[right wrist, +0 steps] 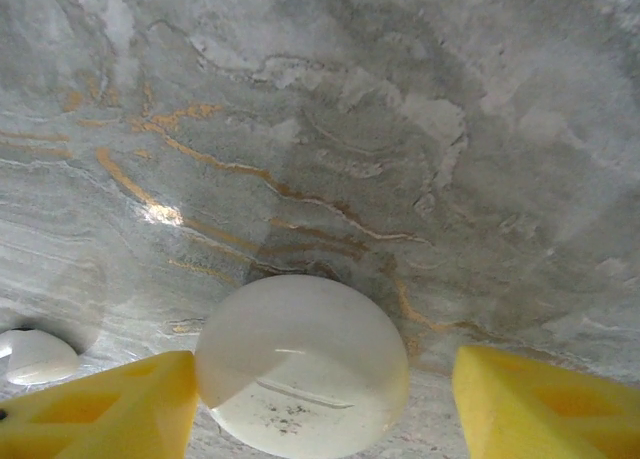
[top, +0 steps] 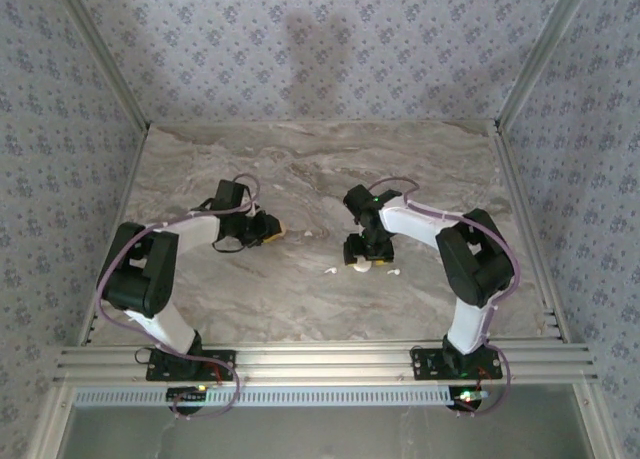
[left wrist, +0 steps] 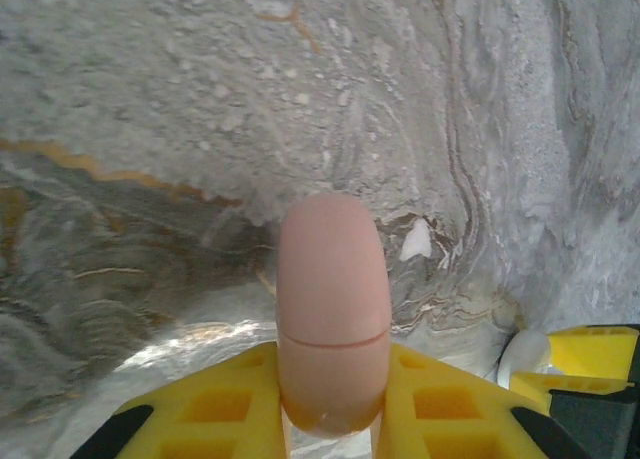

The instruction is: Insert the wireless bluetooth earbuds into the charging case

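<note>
Reached inward over the marble table point(top: 300, 159) with left arm point(top: 150, 269) and right arm point(top: 470, 259) bent at the elbows. Clamped the pink charging case point(left wrist: 333, 299) in the left gripper point(top: 268, 232). Hung the right gripper point(top: 360, 262) low, jaws apart around a white disc point(right wrist: 300, 364). Showed tiny white earbuds point(top: 330, 271) lying on the marble just beside that gripper, outside the case.

Items on the table point(top: 300, 159): one pink charging case point(left wrist: 333, 299), oval with a single seam line; one white round disc point(right wrist: 300, 364); and two tiny white earbuds, listed as earbud one point(top: 308, 235) and earbud two point(top: 330, 271), both closer to the near edge. Earbud detail is too small to resolve in the top view, so the count of two rests on separate white spots. Equipment: two arms, the left arm point(top: 150, 279) and the right arm point(top: 470, 259), with two yellow jaws per arm, four jaws in total.
</note>
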Available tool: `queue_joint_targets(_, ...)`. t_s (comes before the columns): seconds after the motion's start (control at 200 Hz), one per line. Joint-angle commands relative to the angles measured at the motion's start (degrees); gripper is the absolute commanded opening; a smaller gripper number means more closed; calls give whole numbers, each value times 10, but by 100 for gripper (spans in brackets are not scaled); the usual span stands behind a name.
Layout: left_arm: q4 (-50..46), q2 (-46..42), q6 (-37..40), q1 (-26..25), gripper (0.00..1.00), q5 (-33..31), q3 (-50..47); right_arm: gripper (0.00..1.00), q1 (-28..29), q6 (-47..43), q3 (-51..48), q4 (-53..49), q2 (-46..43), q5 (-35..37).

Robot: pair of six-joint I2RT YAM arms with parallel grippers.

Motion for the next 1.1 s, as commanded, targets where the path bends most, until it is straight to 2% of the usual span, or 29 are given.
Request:
queue_joint_targets(0.0,-28,5,12,13,23,8,11,65,5,11,14,-21,14,-13)
queue_joint_targets(0.19,-30,5,14,29,23,4,-2,52,5,10,32,-21,14,-20)
queue_joint_targets(0.31,-37,2,17,35,27,-3,-7,46,6,10,29,-22,4,-17)
queue_joint_targets(0.655,-76,-32,28,42,40,-59,-24,40,4,14,25,-10,-58,-2)
queue_joint_targets(0.889,-90,-127,59,35,46,-109,-23,39,-3,13,-28,100,-145,-29)
queue_joint_targets(1.004,-43,-207,98,5,48,-167,-48,39,-4,10,-64,194,-200,-45)
queue_joint_targets(1.099,23,-261,154,-24,48,-167,-74,39,-5,5,-99,270,-244,-72)
